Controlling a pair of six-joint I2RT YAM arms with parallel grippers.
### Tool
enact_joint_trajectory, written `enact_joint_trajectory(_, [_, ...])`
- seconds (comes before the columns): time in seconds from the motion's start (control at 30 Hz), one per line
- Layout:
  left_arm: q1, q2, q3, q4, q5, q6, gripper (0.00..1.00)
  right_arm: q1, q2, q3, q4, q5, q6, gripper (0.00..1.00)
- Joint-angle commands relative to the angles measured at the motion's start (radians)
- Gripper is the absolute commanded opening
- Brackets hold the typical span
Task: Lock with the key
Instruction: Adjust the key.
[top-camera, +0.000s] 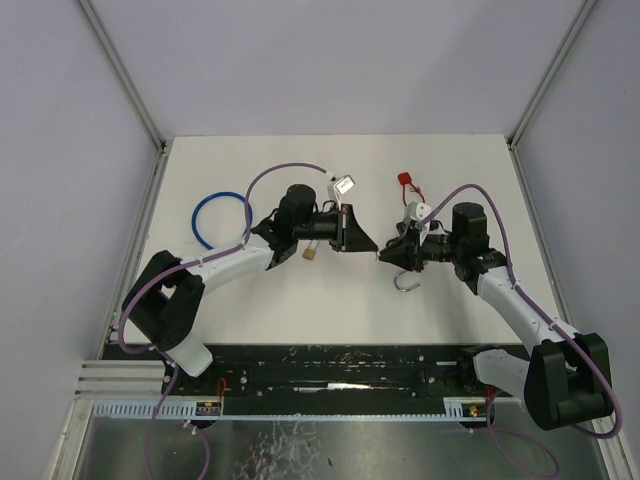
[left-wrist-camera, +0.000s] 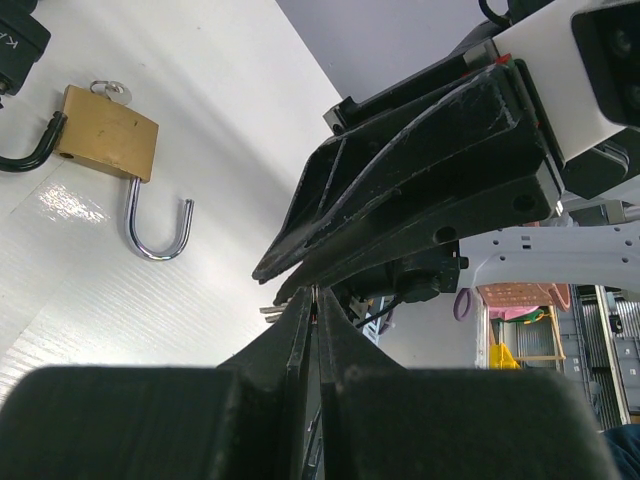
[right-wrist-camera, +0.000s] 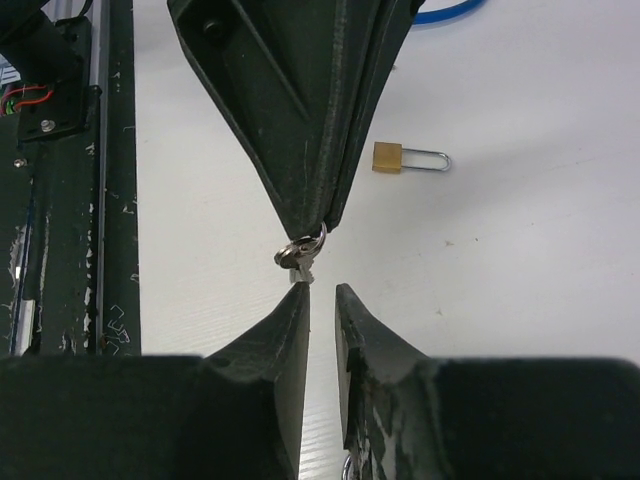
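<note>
My left gripper (top-camera: 372, 248) is shut on a small ring of silver keys (right-wrist-camera: 298, 258), which hang from its fingertips (right-wrist-camera: 310, 120). My right gripper (right-wrist-camera: 322, 290) faces it tip to tip, open by a narrow gap, and its left fingertip touches the keys with nothing between the jaws. A brass padlock (left-wrist-camera: 105, 133) with its shackle (top-camera: 405, 283) swung open lies under the right gripper, a key ring at its body. A second brass padlock (right-wrist-camera: 388, 157) (top-camera: 311, 253) lies under the left arm.
A blue ring (top-camera: 222, 220) lies at the back left of the white table. A small red tag (top-camera: 405, 180) sits at the back centre. The black rail (top-camera: 340, 370) runs along the near edge, and grey walls enclose the table.
</note>
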Motion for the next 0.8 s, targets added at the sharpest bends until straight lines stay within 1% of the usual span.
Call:
enact_joint_trajectory(0.0, [0.004, -0.023, 0.016, 0.069, 0.018, -0.008, 0.0, 0.009, -0.018, 0.032, -0.015, -0.039, -0.051, 0.24])
enact_joint_trajectory(0.47, [0.004, -0.017, 0.017, 0.08, 0.025, -0.012, 0.0, 0.032, -0.007, 0.029, 0.02, -0.014, -0.035, 0.24])
enact_joint_trajectory(0.77, [0.004, -0.013, 0.022, 0.083, 0.028, -0.017, 0.0, 0.032, -0.001, 0.034, 0.07, 0.012, 0.014, 0.2])
